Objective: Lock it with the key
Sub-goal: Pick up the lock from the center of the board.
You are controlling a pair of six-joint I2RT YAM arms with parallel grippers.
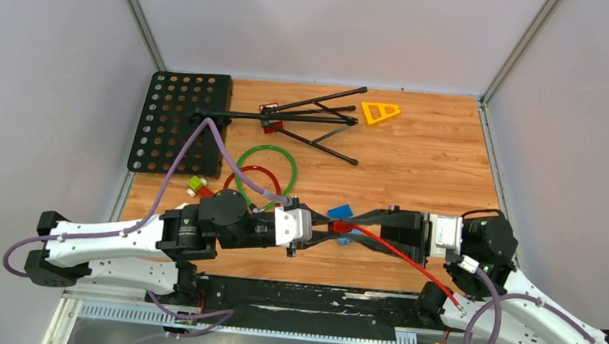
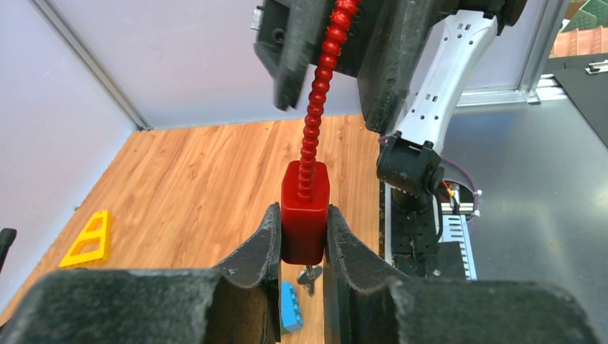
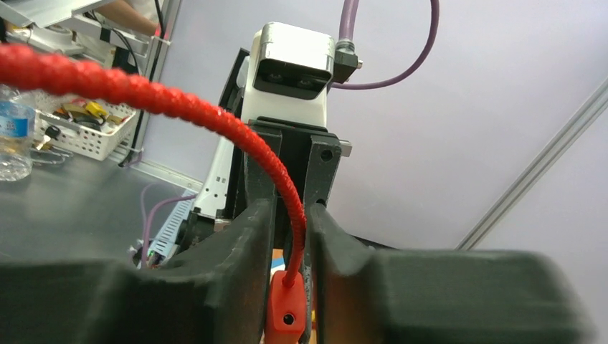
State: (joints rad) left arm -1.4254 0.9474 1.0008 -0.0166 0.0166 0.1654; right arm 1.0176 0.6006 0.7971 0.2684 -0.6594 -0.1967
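Both arms are held high and stretched toward each other, meeting nose to nose over the middle of the bench (image 1: 417,164). The left pincer (image 2: 302,211) is clenched on the red lock (image 2: 305,229), one finger flat against each side. The key (image 2: 310,276) hangs under the lock above a blue toy block. The right pincer (image 3: 290,206) is closing, with the lock's red cable (image 3: 143,93) running between its parted fingers.
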